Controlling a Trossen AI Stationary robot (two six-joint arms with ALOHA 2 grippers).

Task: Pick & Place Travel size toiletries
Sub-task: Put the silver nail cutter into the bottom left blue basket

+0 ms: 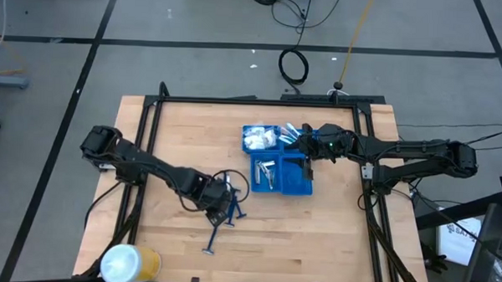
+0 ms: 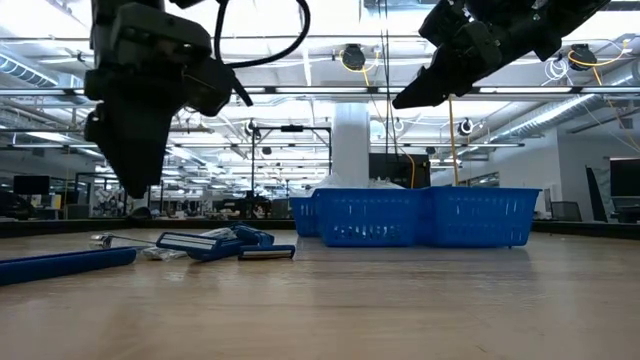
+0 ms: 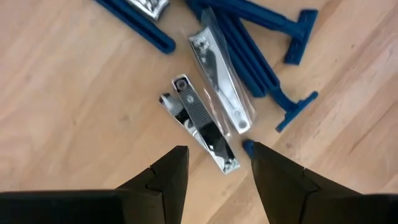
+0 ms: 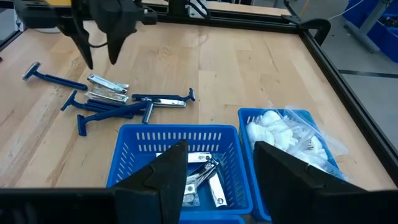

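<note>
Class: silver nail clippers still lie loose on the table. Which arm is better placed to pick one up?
Left. The left gripper hangs open right above the nail clippers; the right gripper is over the blue tray.

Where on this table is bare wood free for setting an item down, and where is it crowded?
Free: between the roll and the loose razors, and below the blue tray. Crowded: the razors and clippers under the left gripper.

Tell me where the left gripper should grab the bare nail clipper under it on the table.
Take the nail clipper across its narrow width at mid-body, coming straight down. It lies flat on the wood, long and thin; the left gripper hovers open at its near end. A wrapped clipper touches one side, so finger room looks tight there.
</note>
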